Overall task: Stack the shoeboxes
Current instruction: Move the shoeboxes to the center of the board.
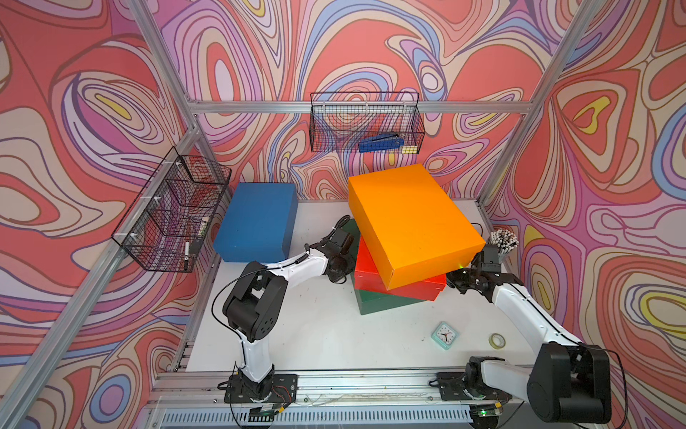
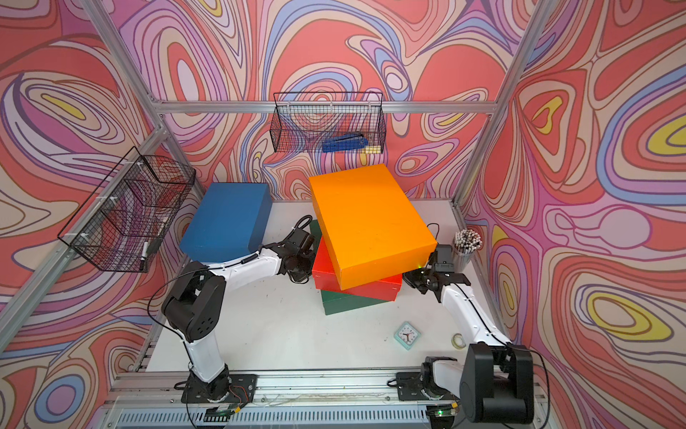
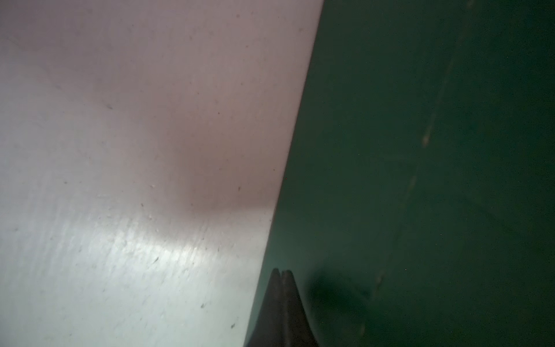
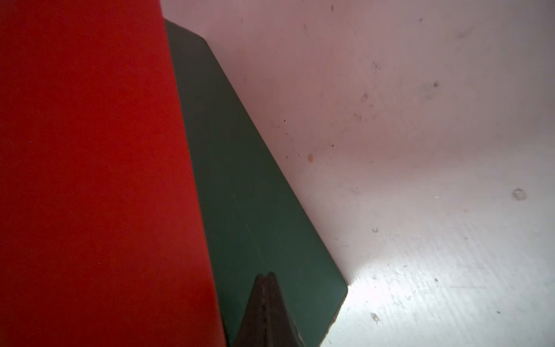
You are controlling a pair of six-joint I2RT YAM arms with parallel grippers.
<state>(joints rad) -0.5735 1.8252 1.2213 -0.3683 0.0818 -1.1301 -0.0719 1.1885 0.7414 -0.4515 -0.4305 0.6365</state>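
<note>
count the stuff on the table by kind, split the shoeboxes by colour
orange shoebox: 1
red shoebox: 1
dark green shoebox: 1
blue shoebox: 1
mint-green clock: 1
tape roll: 1
cup of pencils: 1
total: 7

Top views overlook the table [image 1: 315,334]; both wrist views closely share the green shoebox [image 3: 420,150].

Red shoebox [image 4: 90,165] overhanging dark green shoebox [image 4: 240,195] on speckled white table [image 4: 420,150], tool [image 4: 268,275] with tips together before the green face.
</note>
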